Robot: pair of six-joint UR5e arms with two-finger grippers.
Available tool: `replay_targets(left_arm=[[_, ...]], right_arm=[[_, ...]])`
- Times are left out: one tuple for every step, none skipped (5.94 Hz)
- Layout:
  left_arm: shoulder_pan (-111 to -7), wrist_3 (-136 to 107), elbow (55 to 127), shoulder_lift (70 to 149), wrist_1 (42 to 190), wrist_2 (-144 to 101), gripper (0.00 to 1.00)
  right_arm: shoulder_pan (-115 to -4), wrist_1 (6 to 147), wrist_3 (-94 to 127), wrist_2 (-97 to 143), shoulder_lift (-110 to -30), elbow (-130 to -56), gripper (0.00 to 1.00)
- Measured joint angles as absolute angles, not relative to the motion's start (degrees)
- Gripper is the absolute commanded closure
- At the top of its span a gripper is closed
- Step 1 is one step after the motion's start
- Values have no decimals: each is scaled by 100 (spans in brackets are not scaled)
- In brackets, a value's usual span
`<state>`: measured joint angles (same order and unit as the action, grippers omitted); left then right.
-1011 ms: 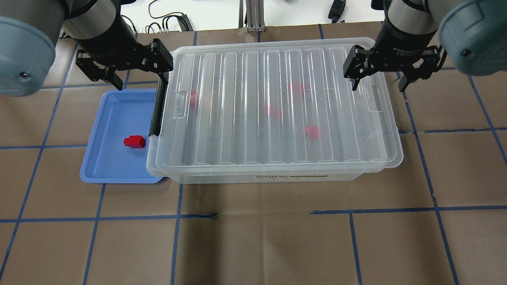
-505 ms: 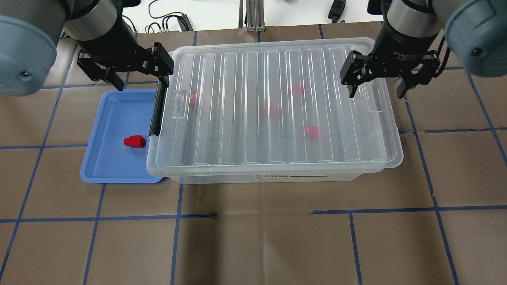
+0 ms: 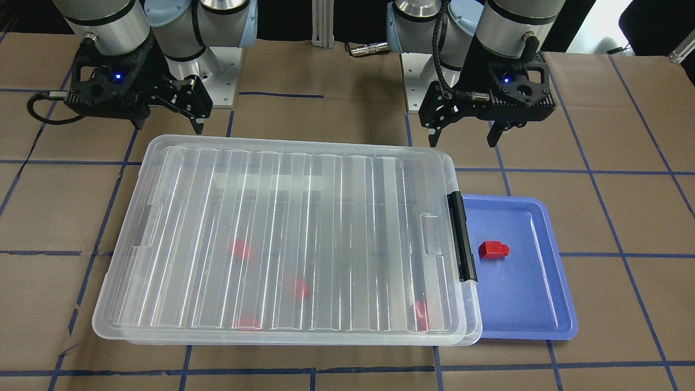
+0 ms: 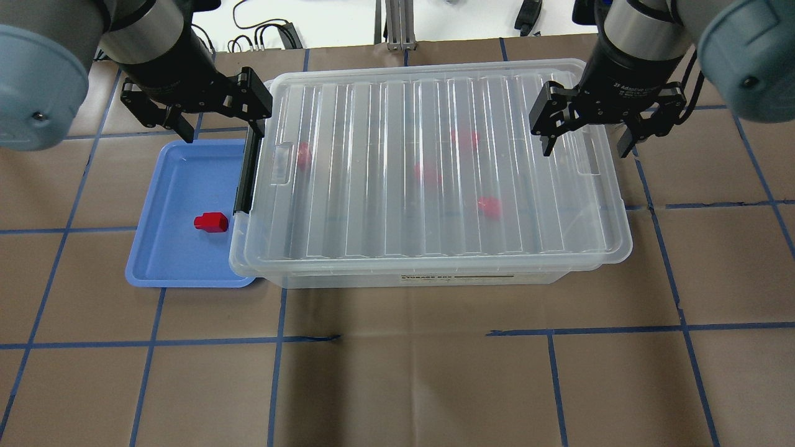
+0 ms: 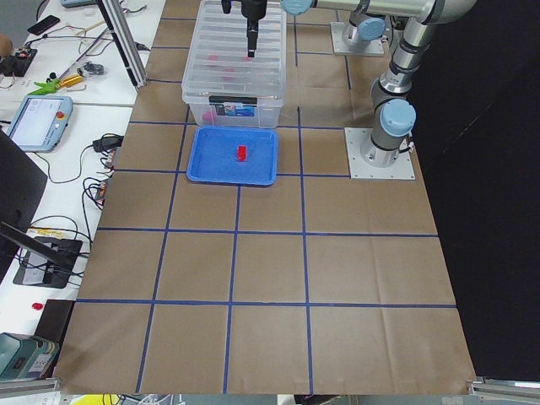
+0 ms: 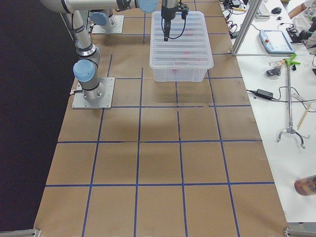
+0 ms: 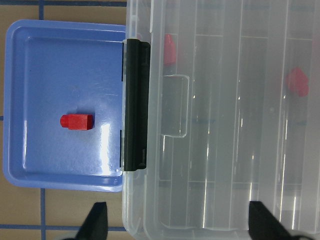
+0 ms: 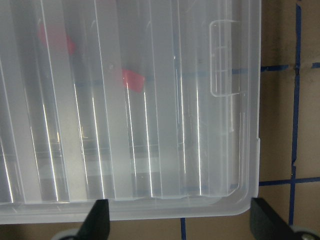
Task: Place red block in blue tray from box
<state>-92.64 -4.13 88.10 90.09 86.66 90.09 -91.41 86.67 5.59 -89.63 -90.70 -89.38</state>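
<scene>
Right hand (image 4: 584,150) edged inward, red block (image 4: 211,221) (flat), stub pointing left

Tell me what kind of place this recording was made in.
Most likely a robotics lab workcell: a paper-covered table taped into a blue grid, robot arms bolted onto it, and a side bench with a teach pendant.

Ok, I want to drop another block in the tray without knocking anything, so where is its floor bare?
The blue tray has bare floor between the red block and the outer rim, and at both short ends. It is tight on the box side: the block sits close to the black latch, and the lid edge overlaps that rim.
</scene>
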Motion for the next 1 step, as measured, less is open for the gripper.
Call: replay_targets(left_arm=[[-9264,-413,8813,9009,8663,9009,2]], right_arm=[[-9146,8666,562,-8964,-9070,-8938,0]])
